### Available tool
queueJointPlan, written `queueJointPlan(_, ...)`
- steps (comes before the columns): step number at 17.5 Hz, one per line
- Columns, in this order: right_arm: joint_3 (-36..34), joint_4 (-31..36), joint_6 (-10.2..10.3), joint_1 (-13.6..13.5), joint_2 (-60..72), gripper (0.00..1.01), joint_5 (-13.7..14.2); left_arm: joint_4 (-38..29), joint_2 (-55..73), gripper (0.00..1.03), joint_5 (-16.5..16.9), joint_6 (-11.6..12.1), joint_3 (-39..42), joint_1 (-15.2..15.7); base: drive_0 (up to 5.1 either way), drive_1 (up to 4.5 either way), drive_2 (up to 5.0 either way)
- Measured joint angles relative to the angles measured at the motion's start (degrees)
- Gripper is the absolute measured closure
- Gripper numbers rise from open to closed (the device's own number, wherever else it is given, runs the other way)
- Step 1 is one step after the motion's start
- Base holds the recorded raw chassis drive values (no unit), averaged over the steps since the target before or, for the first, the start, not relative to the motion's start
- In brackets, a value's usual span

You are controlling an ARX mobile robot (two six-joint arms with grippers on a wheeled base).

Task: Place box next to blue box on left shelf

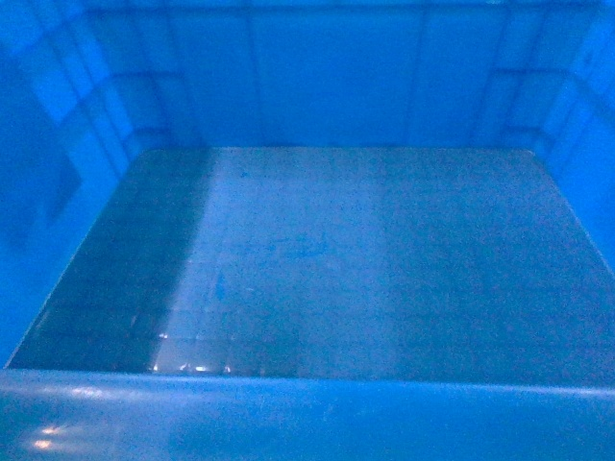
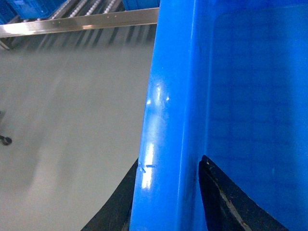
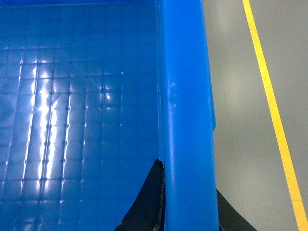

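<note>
Blue plastic filled nearly all I could see: the large open bright-blue plastic crate (image 1: 307,413) sat so close under my head camera that its rolled near rim cut off the bottom of the view, and neither arm showed there. On the left wrist feed, the left gripper (image 2: 166,202) straddled the crate's side rim, one dark finger (image 2: 231,202) inside and one outside, clamped on the wall. On the right wrist feed, the right gripper (image 3: 187,207) pinched the opposite rim the same way, its finger bases cut off by the frame edge. Beyond the rim lay grey floor (image 3: 240,120) with a yellow line (image 3: 269,96). Farthest off, the roller flow rack (image 2: 82,19) with grey metal rails showed blurred, well apart from the crate.
</note>
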State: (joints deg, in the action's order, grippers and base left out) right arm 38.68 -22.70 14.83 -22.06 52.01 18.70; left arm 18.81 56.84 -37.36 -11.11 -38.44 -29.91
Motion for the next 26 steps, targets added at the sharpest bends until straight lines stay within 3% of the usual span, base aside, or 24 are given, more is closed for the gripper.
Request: queueJointPlan(26, 0.02, -0.02, 0.00, 0.00, 0.02, 0.92, -0.02, -0.02, 0.00, 0.73, -0.09, 0.09, 0.00, 0.00, 0.1, 4.28, -4.2)
